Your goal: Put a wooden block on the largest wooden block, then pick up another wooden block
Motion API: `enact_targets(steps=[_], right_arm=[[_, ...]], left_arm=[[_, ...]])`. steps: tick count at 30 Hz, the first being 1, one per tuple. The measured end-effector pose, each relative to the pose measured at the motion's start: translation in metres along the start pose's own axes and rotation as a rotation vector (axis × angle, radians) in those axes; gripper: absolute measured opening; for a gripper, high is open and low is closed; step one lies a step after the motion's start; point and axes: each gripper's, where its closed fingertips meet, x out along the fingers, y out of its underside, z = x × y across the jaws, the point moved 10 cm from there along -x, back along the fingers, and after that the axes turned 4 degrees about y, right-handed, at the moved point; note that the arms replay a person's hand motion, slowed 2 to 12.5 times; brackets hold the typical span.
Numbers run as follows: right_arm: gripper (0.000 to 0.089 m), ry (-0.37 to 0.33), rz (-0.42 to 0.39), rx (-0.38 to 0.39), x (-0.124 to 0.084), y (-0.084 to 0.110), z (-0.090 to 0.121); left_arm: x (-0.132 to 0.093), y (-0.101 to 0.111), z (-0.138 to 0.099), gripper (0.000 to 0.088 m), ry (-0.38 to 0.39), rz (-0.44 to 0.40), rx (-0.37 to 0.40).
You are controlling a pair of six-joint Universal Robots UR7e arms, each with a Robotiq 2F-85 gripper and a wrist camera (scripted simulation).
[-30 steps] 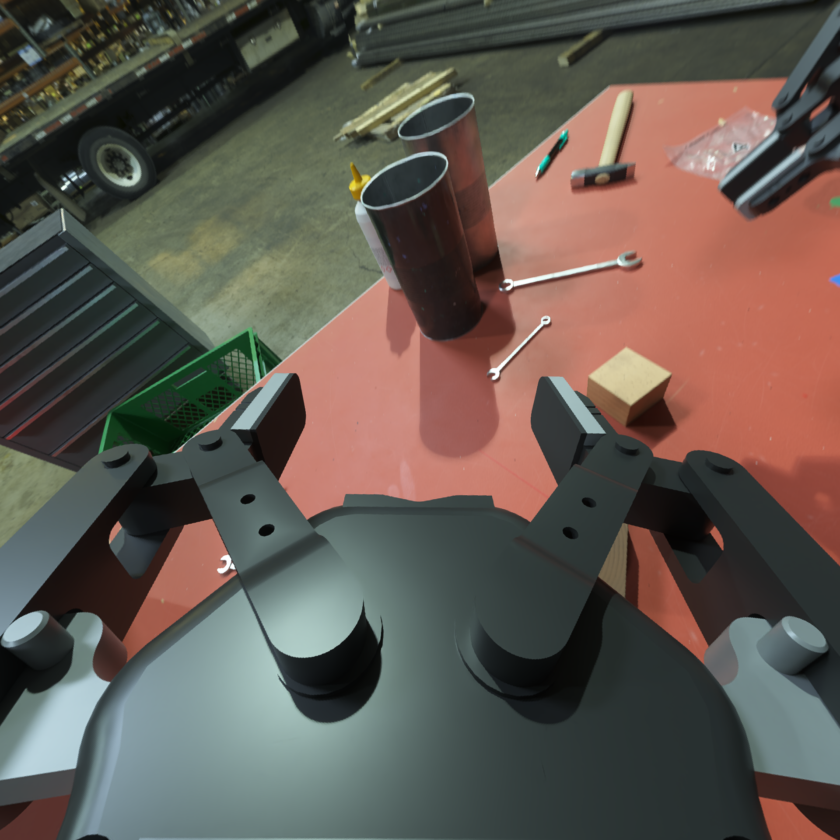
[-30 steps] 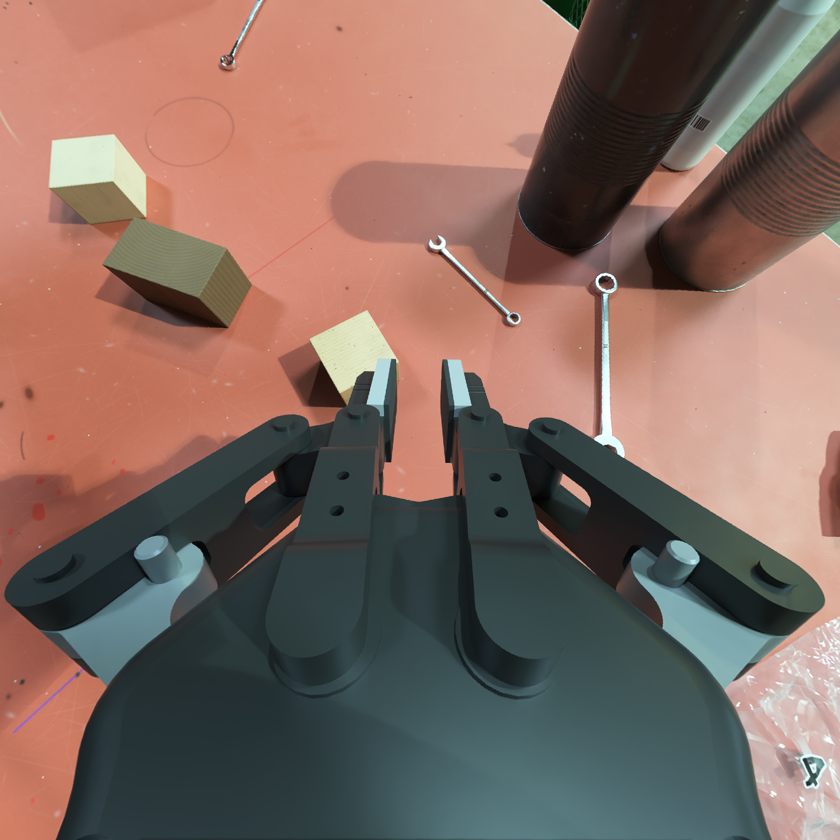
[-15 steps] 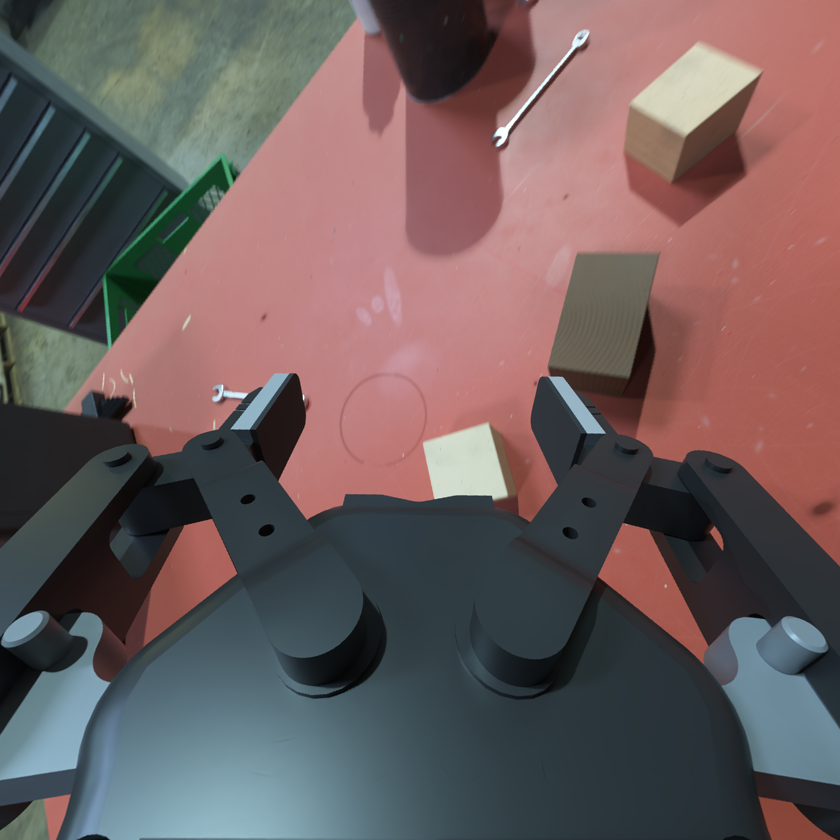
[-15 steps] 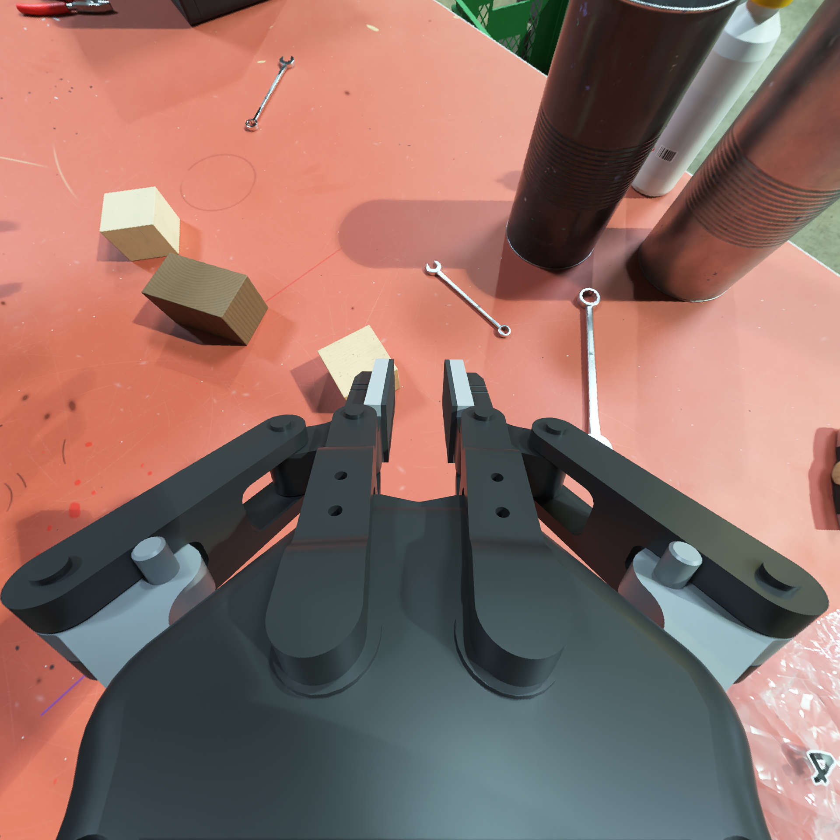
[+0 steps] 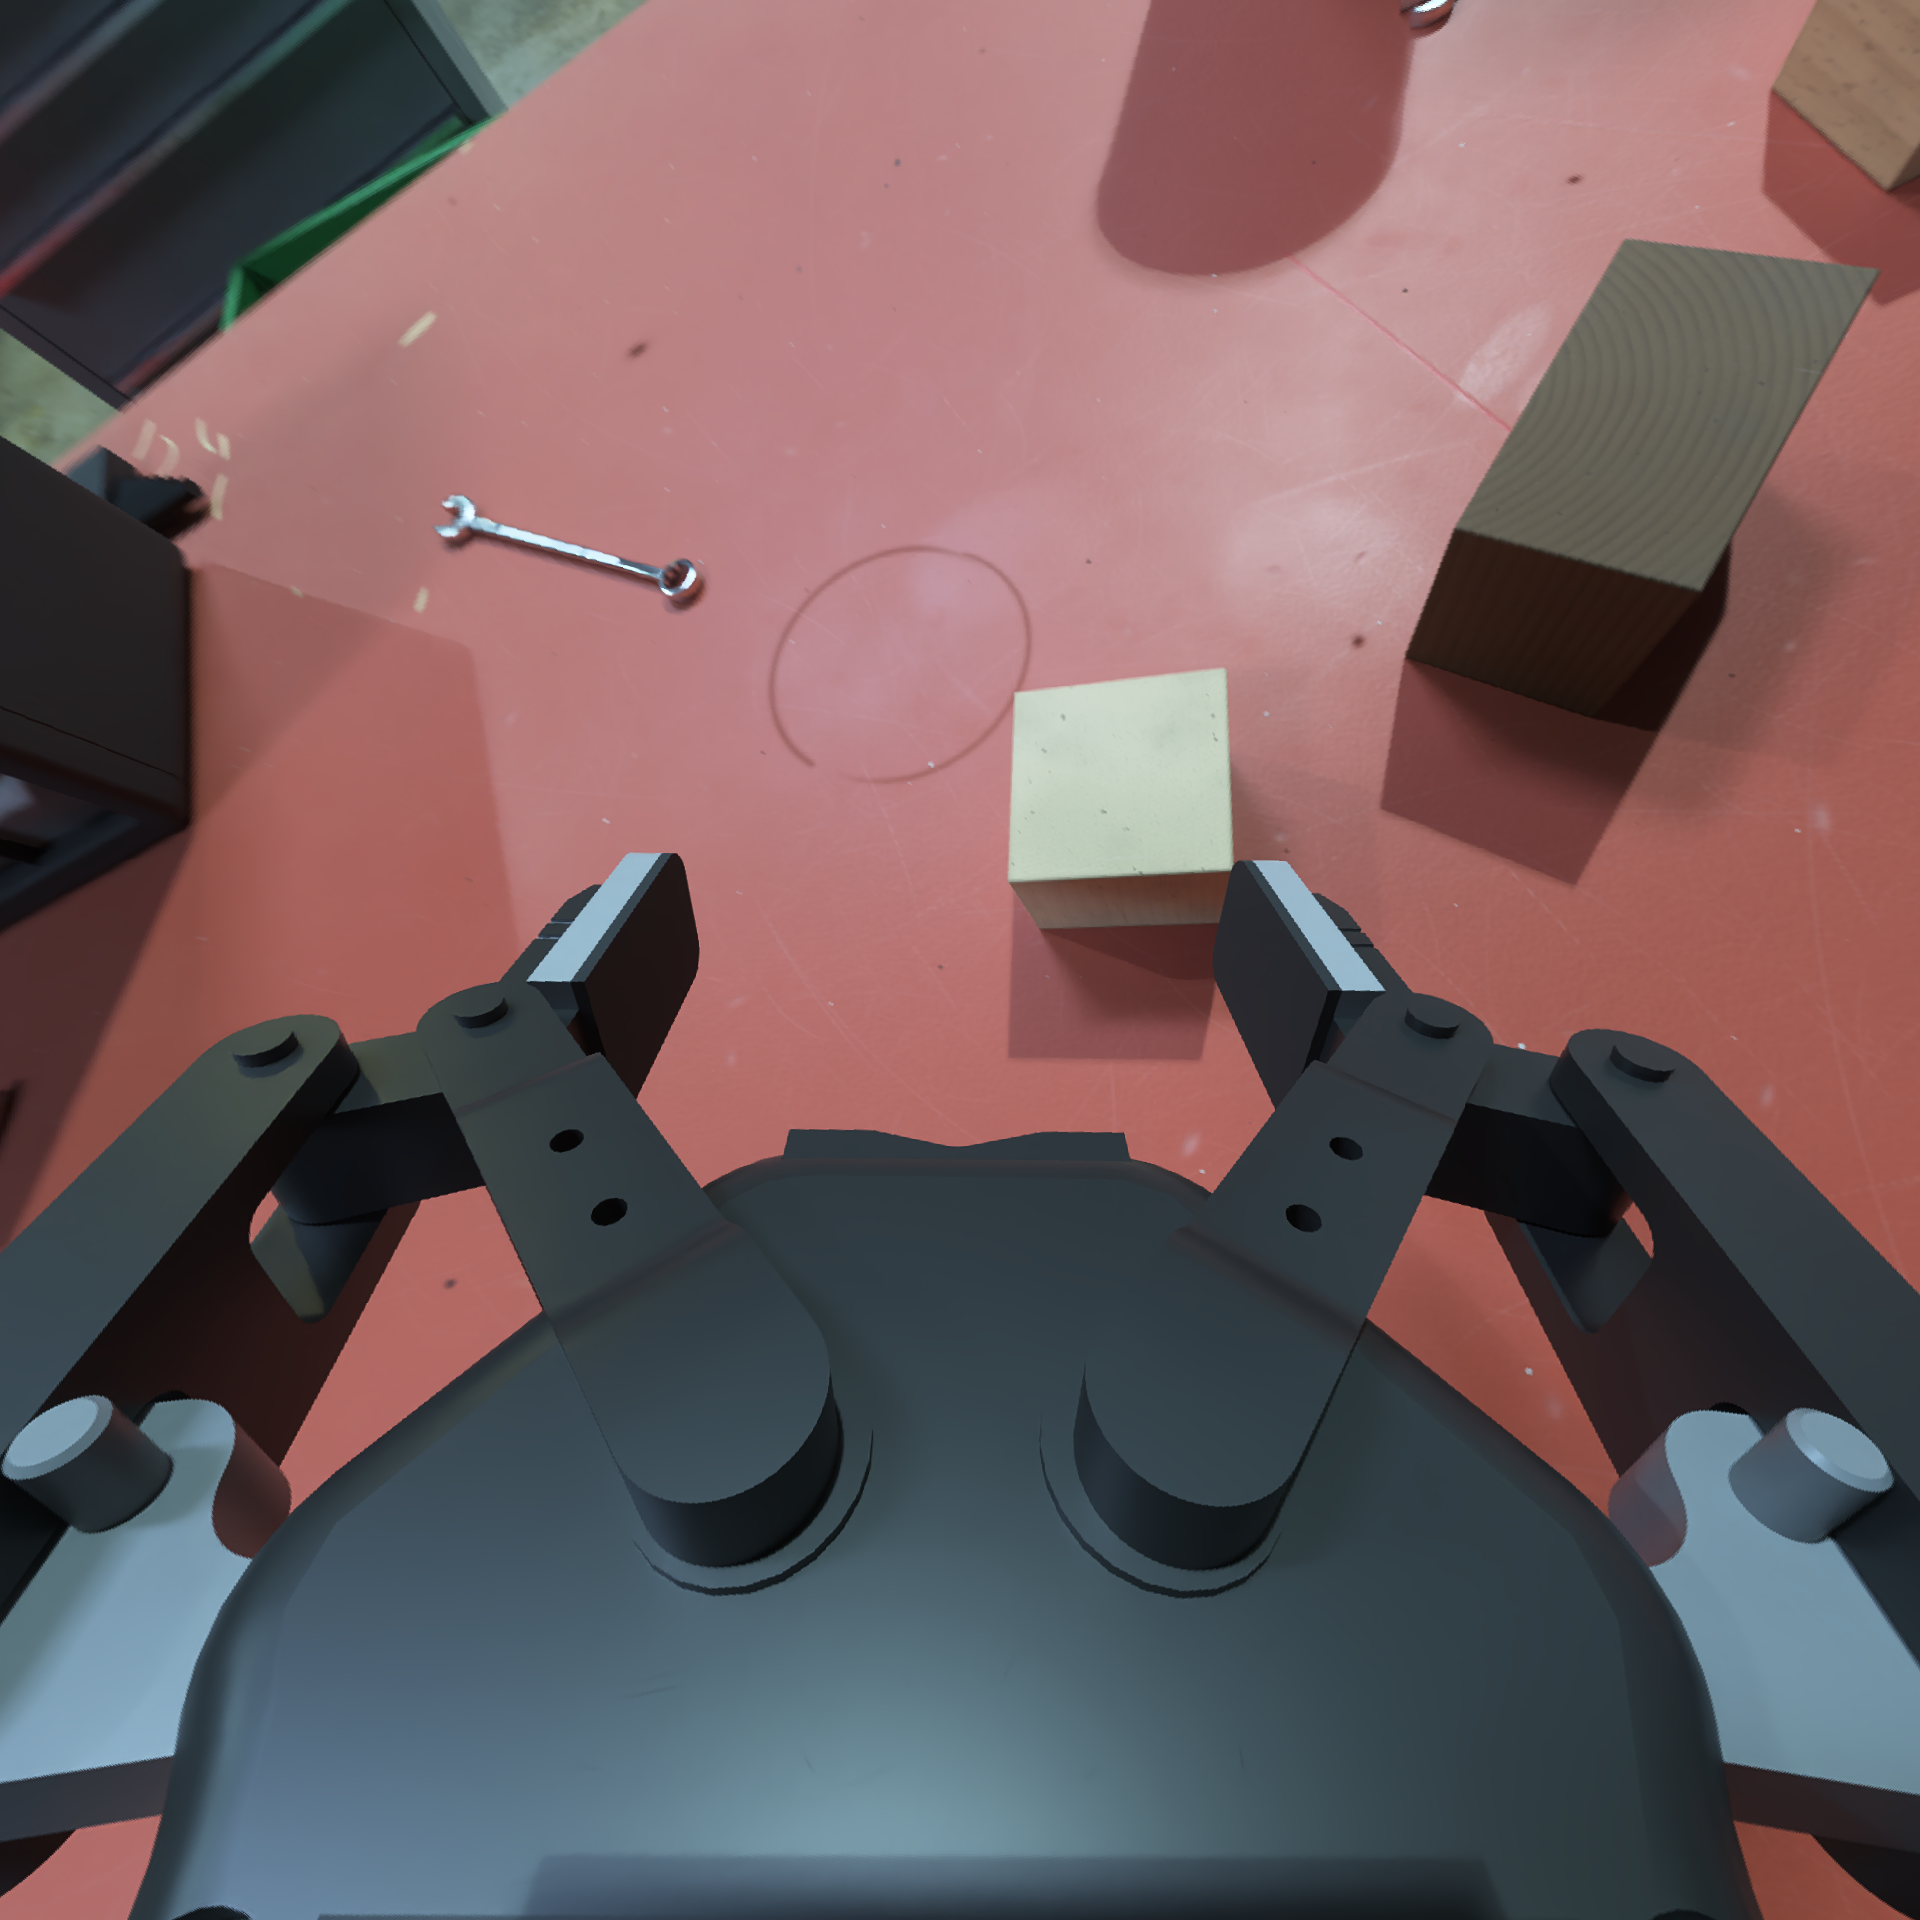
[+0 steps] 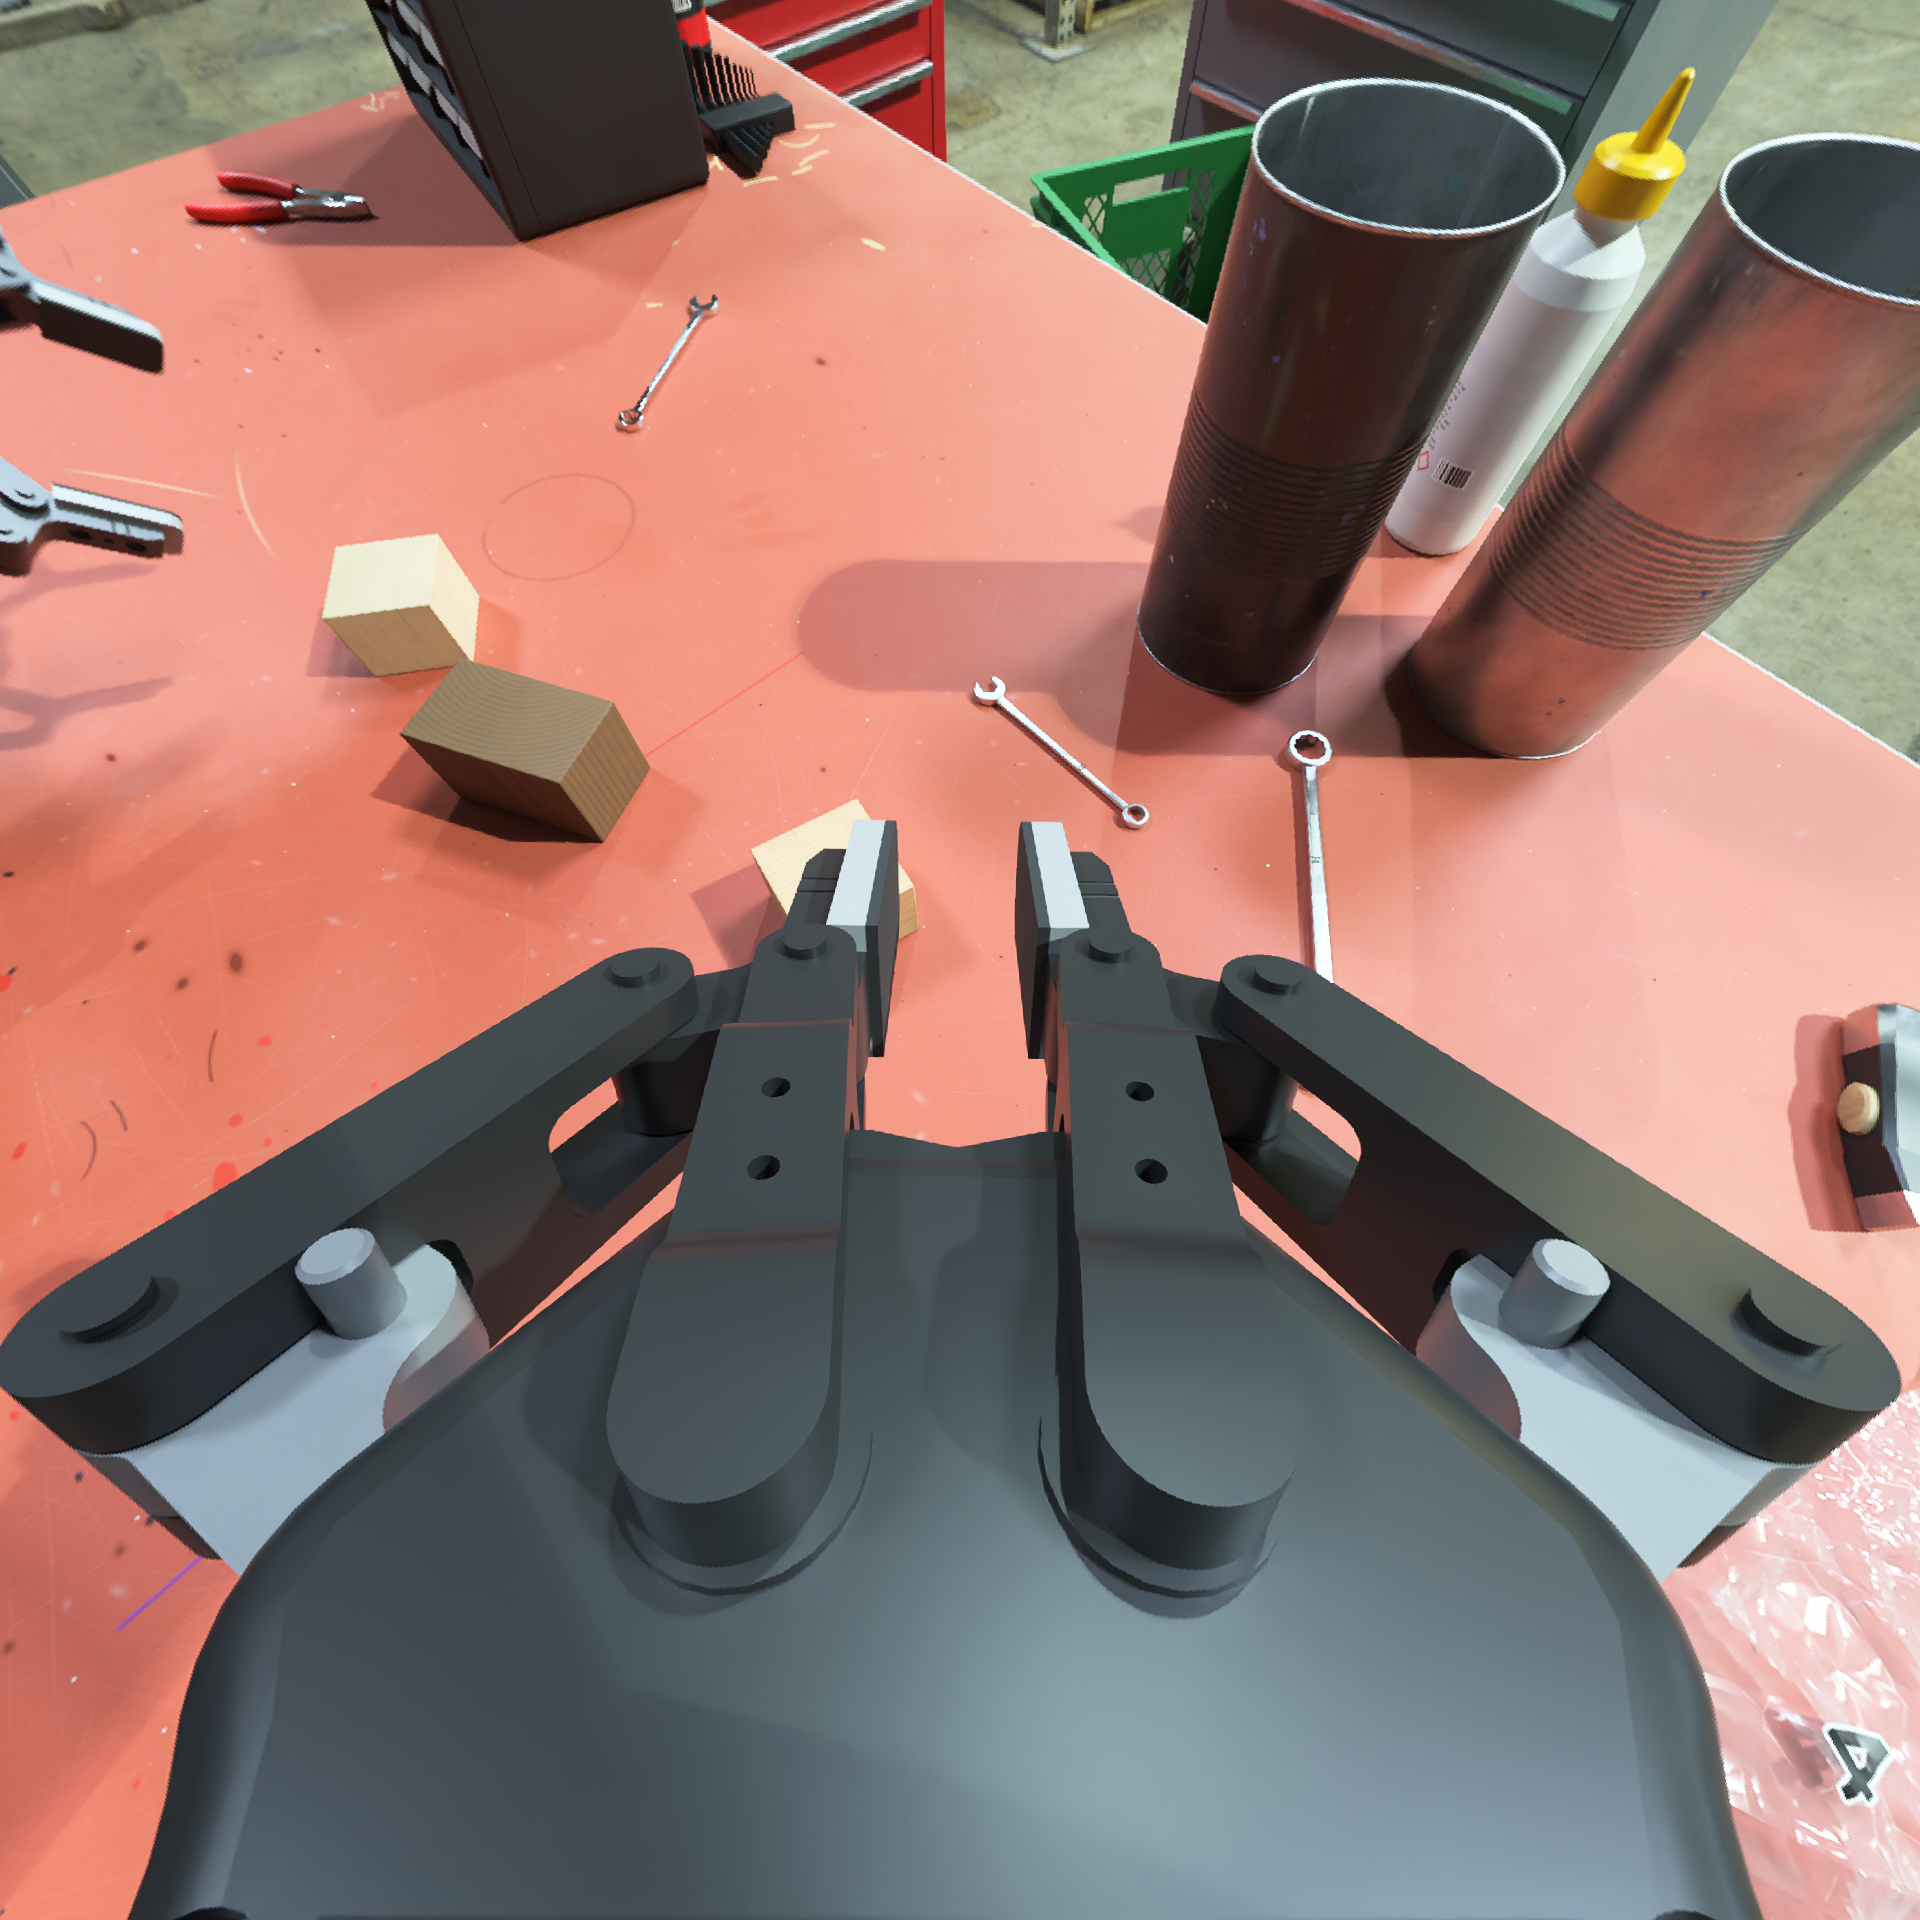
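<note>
Three wooden blocks lie on the red table point(image 6: 935, 499). The largest, a dark brown block point(image 5: 1652, 457) point(image 6: 530, 748), lies in the middle. A pale cube point(image 5: 1120, 779) point(image 6: 400, 603) sits just beyond it. My left gripper point(image 5: 966, 914) is wide open and empty above the table, and the pale cube lies just ahead of its right fingertip point(image 5: 1288, 925). A third light block point(image 5: 1860, 83) point(image 6: 805, 862) is partly hidden behind my right gripper's left finger. My right gripper point(image 6: 956, 883) holds nothing, its jaws narrowly apart. The left gripper point(image 6: 166, 436) also shows at the left edge of the right wrist view.
Two tall metal cylinders point(image 6: 1340, 416) point(image 6: 1683, 468) and a glue bottle point(image 6: 1538, 343) stand at the far right. Wrenches point(image 6: 1060, 753) point(image 6: 1311, 852) point(image 5: 566, 548) lie about. A black box point(image 6: 551, 104), red pliers point(image 6: 275, 197), a hammer head point(image 6: 1870, 1117) and a plastic bag point(image 6: 1818, 1662) sit nearby. A green crate point(image 6: 1143, 208) stands off the table.
My left gripper has swung down and come in over the pale cube, which now lies close to its right fingertip. My right gripper has pulled back and tilted up, with its jaws unchanged.
</note>
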Motion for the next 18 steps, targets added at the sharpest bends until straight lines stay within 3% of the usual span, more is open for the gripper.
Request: enact_targets(steps=[5,10,18], right_arm=[[0.0206,-0.01,-0.023,0.005,-0.006,0.001,0.0],[0.0206,-0.013,-0.027,0.005,-0.009,0.002,0.0],[0.0206,-0.011,-0.04,0.006,-0.013,0.002,0.001]], left_arm=[[0.009,0.019,0.001,0.0854,0.082,-0.018,-0.067],[0.018,0.031,0.006,0.0854,0.111,-0.04,-0.141],[0.029,0.044,0.008,0.0854,0.19,-0.011,-0.257]])
